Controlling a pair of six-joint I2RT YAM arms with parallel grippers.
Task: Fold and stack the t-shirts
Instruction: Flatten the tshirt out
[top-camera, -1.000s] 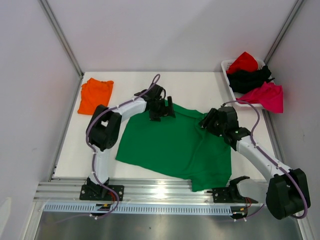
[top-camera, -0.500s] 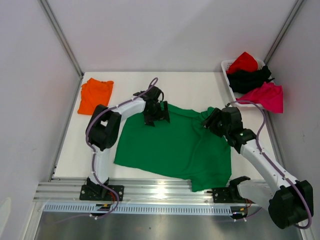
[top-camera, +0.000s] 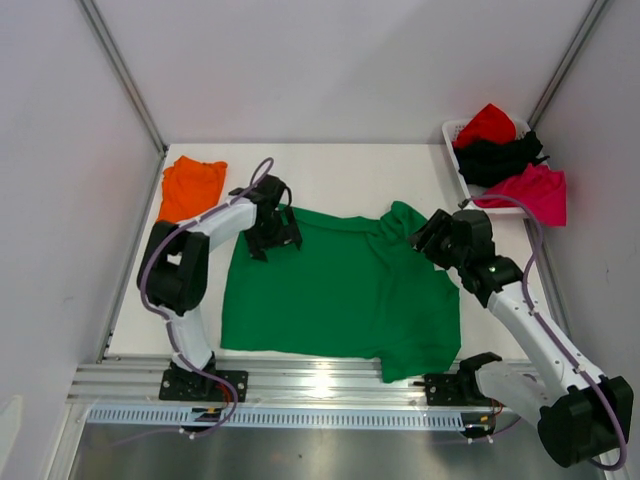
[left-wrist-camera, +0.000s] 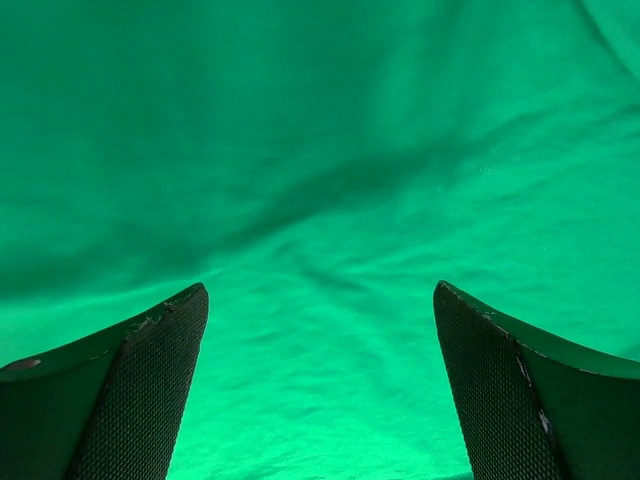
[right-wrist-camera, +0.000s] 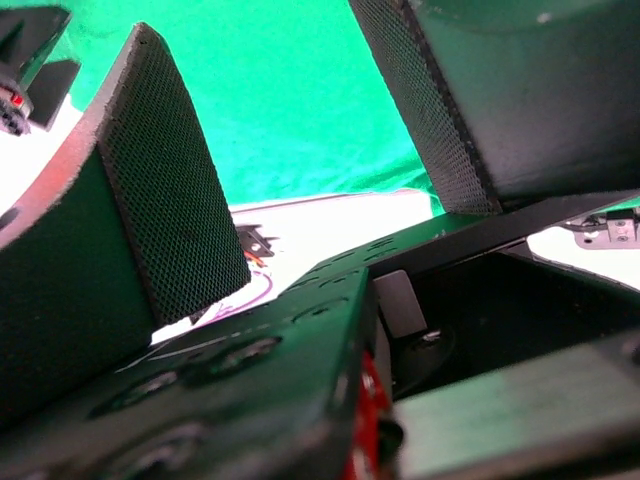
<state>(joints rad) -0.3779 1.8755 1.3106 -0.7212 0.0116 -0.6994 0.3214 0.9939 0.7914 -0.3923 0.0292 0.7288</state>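
Since the green t-shirt lies spread flat in the middle of the table with its wider span running left to right, the coming fold turns on its far edge, where both arms stand. Well to the far left of the green t-shirt, and apart from it, the orange t-shirt sits folded, which I take to be the start of the stack. At the green t-shirt's far-left corner the left gripper points down over the cloth. Its wrist view shows the fingers spread wide with only green fabric between them, so it is open and grips nothing. The far edge runs rightward from there, past a bunched lump of sleeve or collar, to the far-right corner, where the right gripper hovers at the cloth's edge. Its pads also stand well apart, with green cloth and bare table showing through the gap. Each arm is nearest its own corner, and I judge the next move calls for both to close on that far edge and carry it toward the near hem. Room is tightest on the near side, where the green t-shirt's near-right corner reaches the rail; bare table lies beyond its far edge. Far right of the green t-shirt, the basket holds the red t-shirt, black t-shirt and magenta t-shirt.
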